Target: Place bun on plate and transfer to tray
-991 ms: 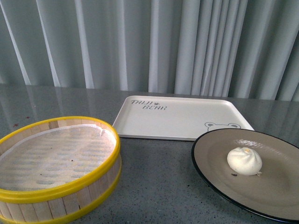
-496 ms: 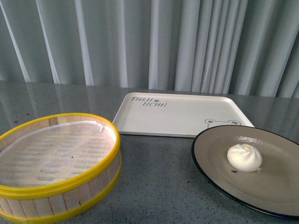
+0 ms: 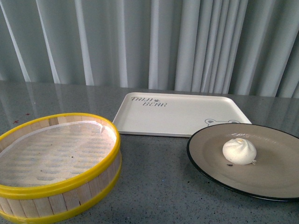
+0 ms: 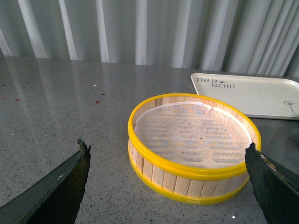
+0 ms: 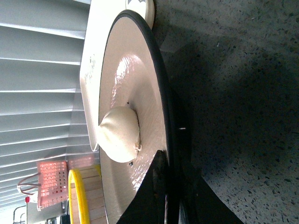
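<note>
Roughly centred on the glossy beige plate (image 3: pixel 208 156), round with a thin black rim, sat the bun (image 3: pixel 239 150), a small white pleated dome. Right gripper (image 5: pixel 170 175) pinched that rim, one dark finger on each face; just beyond lay the smooth cream rectangular tray (image 3: pixel 177 114). Left gripper (image 4: pixel 167 147) hung spread wide above speckled grey table (image 4: pixel 56 116), framing the yellow-hooped, slatted bamboo steamer (image 4: pixel 187 179).
</note>
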`<state>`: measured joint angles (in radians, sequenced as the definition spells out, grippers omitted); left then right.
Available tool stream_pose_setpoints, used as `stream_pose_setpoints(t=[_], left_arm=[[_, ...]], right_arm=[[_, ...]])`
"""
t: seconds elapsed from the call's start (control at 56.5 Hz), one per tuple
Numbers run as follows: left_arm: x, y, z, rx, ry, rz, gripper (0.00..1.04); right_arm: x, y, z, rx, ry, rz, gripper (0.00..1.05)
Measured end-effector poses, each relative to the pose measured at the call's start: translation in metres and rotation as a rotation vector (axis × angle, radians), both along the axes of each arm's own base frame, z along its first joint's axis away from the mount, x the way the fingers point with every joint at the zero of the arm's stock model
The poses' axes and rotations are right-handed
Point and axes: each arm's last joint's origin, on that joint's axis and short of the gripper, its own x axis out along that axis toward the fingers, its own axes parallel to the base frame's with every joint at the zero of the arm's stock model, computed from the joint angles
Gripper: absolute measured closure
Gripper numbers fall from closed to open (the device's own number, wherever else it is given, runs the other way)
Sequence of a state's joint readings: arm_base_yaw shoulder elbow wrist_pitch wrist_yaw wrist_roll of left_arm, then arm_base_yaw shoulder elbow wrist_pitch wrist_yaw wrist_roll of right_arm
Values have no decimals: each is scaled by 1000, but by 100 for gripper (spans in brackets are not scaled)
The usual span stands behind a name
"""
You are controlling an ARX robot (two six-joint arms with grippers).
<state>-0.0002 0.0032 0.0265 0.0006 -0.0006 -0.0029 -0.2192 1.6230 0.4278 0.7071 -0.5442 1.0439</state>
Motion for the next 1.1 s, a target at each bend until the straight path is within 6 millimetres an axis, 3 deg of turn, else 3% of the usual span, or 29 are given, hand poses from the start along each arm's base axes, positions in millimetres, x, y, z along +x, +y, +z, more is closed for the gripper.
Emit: stream_pose_setpoints(t=[0.549,0.69,0.814,0.956,1.097], left_arm=[[0,0,0,0,0,0,7],[0,0,0,0,0,0,7],[0,0,0,0,0,0,7],[0,0,0,0,0,0,7],[0,0,0,0,0,0,7]], right_arm=[[3,-6,24,35,-220,42,102],[22,-23,29,32,-241,-5,102],[54,-38,40,49,-278,-31,102],[93,-27,47,69,-268,4,102],[122,-16,38,89,-233,19,102]])
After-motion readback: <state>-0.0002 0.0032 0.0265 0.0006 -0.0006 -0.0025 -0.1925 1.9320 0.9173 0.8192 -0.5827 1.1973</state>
